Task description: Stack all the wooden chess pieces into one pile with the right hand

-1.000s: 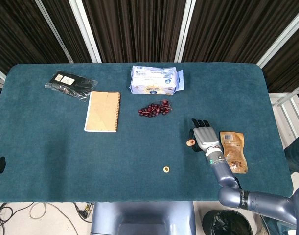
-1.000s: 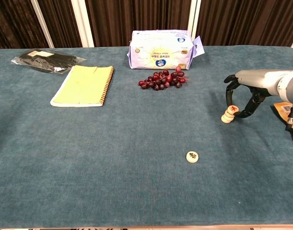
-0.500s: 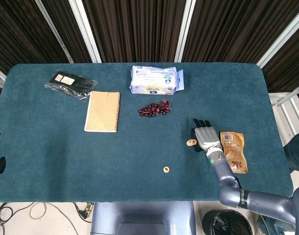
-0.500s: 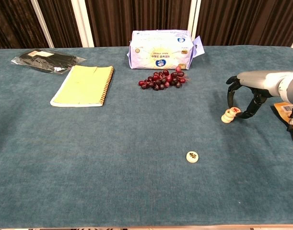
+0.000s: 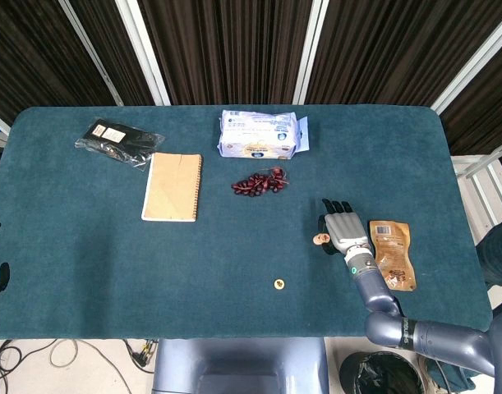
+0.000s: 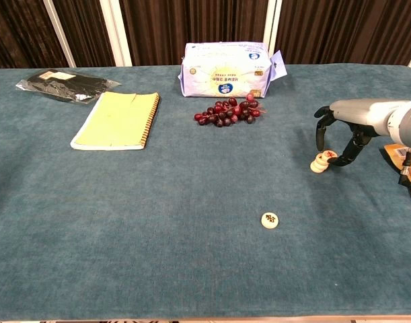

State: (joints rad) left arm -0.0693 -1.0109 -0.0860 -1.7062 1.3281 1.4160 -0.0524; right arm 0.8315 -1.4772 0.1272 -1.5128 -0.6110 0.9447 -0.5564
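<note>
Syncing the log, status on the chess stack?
Right hand at the small pile, grip unclear. Left hand just visible at the left edge. One loose piece out on the cloth. Nothing between them.

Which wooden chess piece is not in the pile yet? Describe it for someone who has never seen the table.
Start at the teal felt table, near its front edge and right of centre. A single round pale wooden chess disc lies flat there, alone on bare cloth. The other pieces sit farther right in a small leaning stack at the right hand; this one has a dark character on top.
</note>
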